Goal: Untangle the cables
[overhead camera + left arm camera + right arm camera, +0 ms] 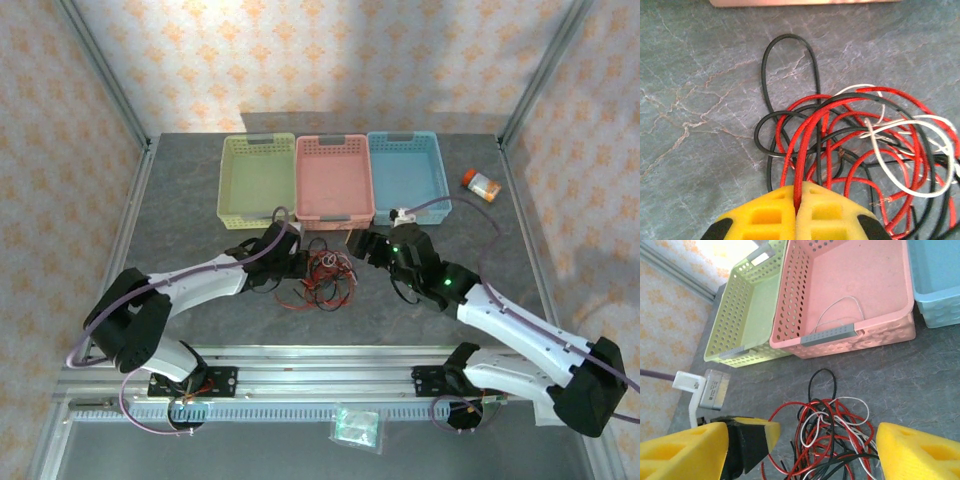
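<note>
The cables (326, 277) lie in one tangle of red, black and white strands on the grey table, just in front of the pink basket (335, 214). My left gripper (798, 194) is at the tangle's left edge, its yellow fingers shut on a thick red cable (800, 155) that runs up into the knot. My right gripper (802, 440) hovers over the tangle (830, 425) from the right. It is open wide, one yellow finger (685, 450) on each side and nothing between them. A thin white cable (840, 302) loops inside the pink basket.
A green basket (225, 180), the pink one and a blue basket (440, 170) stand side by side at the back. An orange bottle (483, 184) lies at the right. A small plastic bag (357, 425) rests on the frame below the table's near edge.
</note>
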Action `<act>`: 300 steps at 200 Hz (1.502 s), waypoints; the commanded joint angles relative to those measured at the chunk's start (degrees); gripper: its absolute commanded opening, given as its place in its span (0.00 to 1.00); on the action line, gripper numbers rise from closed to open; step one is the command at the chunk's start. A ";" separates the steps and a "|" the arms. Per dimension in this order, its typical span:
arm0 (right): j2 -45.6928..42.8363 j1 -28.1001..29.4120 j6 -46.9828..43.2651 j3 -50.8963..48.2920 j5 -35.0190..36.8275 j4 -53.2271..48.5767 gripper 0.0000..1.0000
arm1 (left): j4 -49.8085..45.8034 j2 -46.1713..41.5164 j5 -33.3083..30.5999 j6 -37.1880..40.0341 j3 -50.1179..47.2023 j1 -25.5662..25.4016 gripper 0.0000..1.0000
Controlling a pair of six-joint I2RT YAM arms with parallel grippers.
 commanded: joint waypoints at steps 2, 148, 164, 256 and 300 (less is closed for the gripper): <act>-1.69 0.09 -3.15 -0.68 5.84 2.28 0.87 | -1.45 -4.32 0.34 2.76 1.45 0.33 0.00; -6.40 0.09 -16.77 -5.87 -7.48 8.57 0.90 | -0.83 -14.58 12.49 6.09 6.75 0.15 0.00; -4.31 0.09 -15.62 -6.43 -9.69 11.03 0.90 | -1.01 -15.08 12.57 6.16 7.40 0.15 0.00; 10.70 0.52 -10.18 -6.18 -11.98 25.66 0.86 | 0.58 -17.30 15.90 5.92 8.85 0.15 0.00; 17.24 0.53 -6.79 -5.06 -9.84 29.12 0.85 | -0.44 -17.91 17.30 6.42 10.88 0.15 0.00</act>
